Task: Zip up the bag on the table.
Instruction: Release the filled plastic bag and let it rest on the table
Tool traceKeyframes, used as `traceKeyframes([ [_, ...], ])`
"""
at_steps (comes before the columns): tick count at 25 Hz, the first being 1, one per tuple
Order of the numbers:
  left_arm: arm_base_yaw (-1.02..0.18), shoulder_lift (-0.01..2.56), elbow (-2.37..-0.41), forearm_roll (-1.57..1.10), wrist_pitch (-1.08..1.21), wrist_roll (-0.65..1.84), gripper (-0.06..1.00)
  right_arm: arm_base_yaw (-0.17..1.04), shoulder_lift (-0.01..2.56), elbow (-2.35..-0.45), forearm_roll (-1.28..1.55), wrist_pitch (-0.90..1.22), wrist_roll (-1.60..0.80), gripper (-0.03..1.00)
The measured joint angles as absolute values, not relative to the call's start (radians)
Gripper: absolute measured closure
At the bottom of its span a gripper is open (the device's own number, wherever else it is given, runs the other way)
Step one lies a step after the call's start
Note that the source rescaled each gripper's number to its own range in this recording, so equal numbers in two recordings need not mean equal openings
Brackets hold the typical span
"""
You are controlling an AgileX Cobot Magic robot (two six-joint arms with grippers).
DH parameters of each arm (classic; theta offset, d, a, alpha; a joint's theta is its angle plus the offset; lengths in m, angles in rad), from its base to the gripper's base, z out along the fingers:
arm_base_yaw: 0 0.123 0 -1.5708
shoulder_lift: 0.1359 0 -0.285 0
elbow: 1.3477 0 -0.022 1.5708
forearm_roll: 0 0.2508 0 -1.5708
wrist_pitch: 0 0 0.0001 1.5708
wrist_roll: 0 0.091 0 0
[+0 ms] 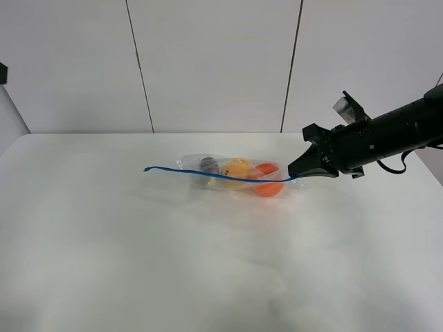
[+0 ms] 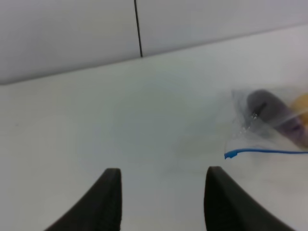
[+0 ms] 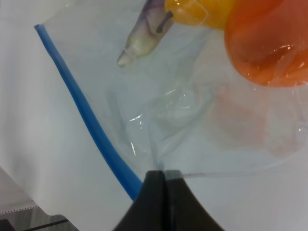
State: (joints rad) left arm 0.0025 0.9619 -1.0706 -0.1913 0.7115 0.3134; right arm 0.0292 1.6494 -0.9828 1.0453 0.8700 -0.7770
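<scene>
Right fingers (image 3: 153, 192) pressed together, no gap between them, clamped on the corner of the bag (image 1: 228, 173) where the blue zipper strip (image 3: 86, 115) ends. In the right wrist view the strip runs straight into the closed tips and clear film creases just beyond them. Right gripper (image 1: 295, 176) comes in low from the side of the bag opposite the strip's free end, its black arm sloping up and away

Left fingers (image 2: 109, 197) stand well apart, nothing between them. Left gripper (image 2: 163, 170) is off the free end of the bag, clear of it, bare white surface under the open gap. The tips are well above that surface. Only a dark bit of this arm shows in the high view, at the left edge

Bag lies on the table (image 1: 104, 242), long and narrow, the strip drawn as a near-straight blue line along its near edge. The free end of the strip sticks out a little past the film

- Eggplant (image 1: 208, 164): dark purple, at the free-end side of the bag, stem pale in the right wrist view
- Yellow pear (image 1: 237, 168): mid-bag, touching the eggplant
- Orange fruit (image 1: 268, 187): nearest the clamped corner, against the pear

Whether the strip is sealed along its length: cannot tell

Behind the bag, a grey panelled wall (image 1: 208, 62) with thin dark seams
</scene>
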Motion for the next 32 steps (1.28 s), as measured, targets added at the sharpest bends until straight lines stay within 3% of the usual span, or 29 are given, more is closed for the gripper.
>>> traceKeyframes([
  [10,0.003,0.525,-0.872,-0.187,0.805,0.291,0.02,0.029,1.649,-0.983,1.045,0.87,-0.777,0.97],
  [15,0.003,0.396,-0.857,-0.136,0.976,0.215,0.02,0.029,1.649,-0.983,1.046,0.87,-0.777,0.97],
  [32,0.003,0.064,-0.709,-0.135,1.219,0.139,0.02,0.029,1.649,-0.983,1.049,0.869,-0.777,0.97],
])
